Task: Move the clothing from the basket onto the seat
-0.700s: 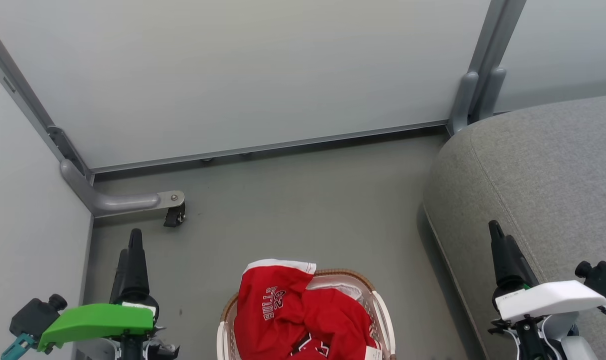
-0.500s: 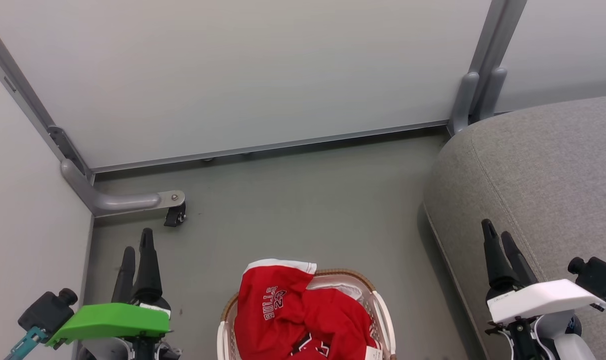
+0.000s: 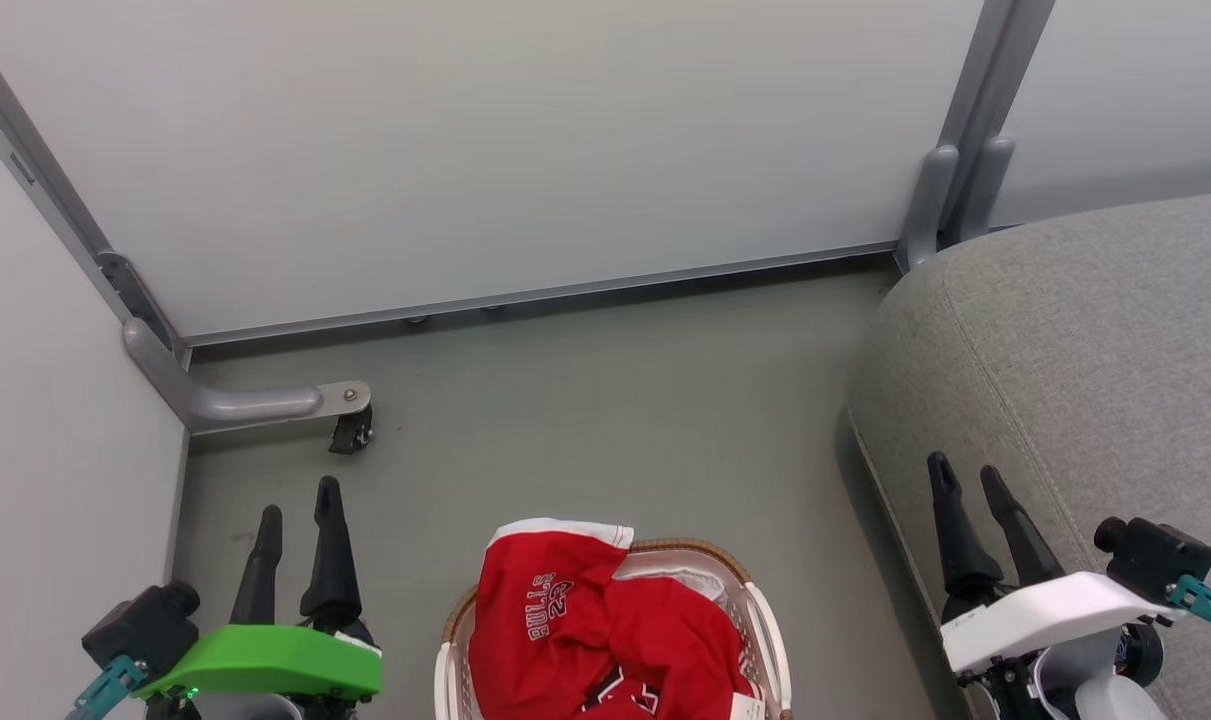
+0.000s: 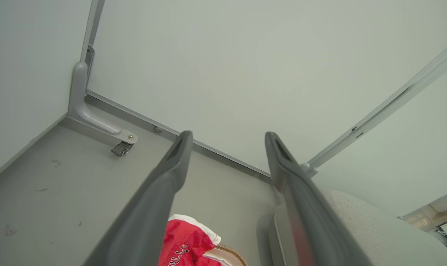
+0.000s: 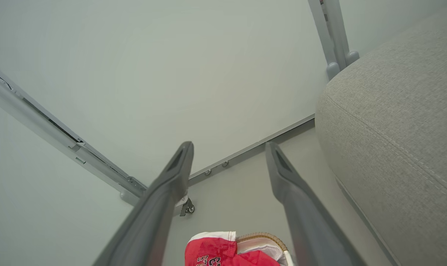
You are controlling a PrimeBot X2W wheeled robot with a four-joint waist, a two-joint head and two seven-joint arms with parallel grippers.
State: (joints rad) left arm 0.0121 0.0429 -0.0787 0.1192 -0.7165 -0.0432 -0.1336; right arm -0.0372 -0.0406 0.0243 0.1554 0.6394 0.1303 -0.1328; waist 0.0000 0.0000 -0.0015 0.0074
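Observation:
Red clothing [image 3: 585,630] with white trim and "BULLS 23" print is piled in the white basket [image 3: 760,620] with a brown woven rim, at the bottom centre of the head view. One garment drapes over the basket's far rim. The clothing [image 4: 182,244] [image 5: 216,253] peeks in at the bottom of both wrist views. The grey seat [image 3: 1085,350] [image 5: 393,122] fills the right side. My left gripper [image 3: 300,500] stands open and empty left of the basket. My right gripper [image 3: 965,475] stands open and empty right of the basket, over the seat's edge.
Pale partition walls close the space behind and to the left. A grey metal foot with a small black caster [image 3: 350,432] juts from the left corner onto the grey floor [image 3: 585,400]. A grey post [image 3: 950,190] stands by the seat's far corner.
Both grippers have stayed open. The left one has shifted right and down, the right one left and down, both nearer the basket. The clothing has not moved.

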